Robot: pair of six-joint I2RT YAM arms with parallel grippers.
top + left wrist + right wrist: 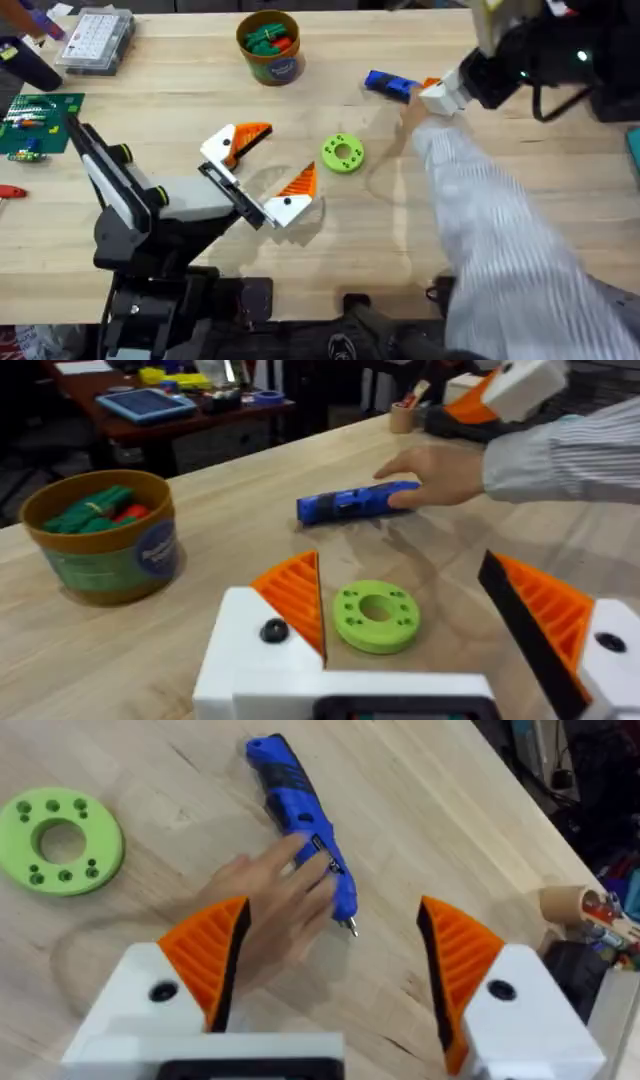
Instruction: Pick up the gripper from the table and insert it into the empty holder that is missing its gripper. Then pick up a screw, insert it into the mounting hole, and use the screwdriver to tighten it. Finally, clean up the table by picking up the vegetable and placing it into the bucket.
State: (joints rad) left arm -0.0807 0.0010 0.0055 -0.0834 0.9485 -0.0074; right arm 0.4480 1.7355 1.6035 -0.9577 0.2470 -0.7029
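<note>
A: Count logged. One screwdriver, one bucket, one lime-green ring, two grippers, one person's hand.

B: Gripper states?

A: The left gripper is seen with its white fingers and orange ribbed pads spread wide, nothing held between them. The right gripper is likewise spread wide and empty.

B: Screwdriver noted how?

A: Stubby, blue, pen-shaped, a thin metal tip at one end. It is lying flat on the wooden table, just ahead of the right gripper's open fingers. The person's hand is laid on its tip end, just beyond the right gripper's pads.

B: Remaining items?

A: The ring is recorded just ahead of the left gripper's fingers, flat on the table. The bucket is set farther out beyond the left gripper; orange-yellow wall, dark label, green and red pieces inside. Screwdriver and bucket are well apart.
</note>
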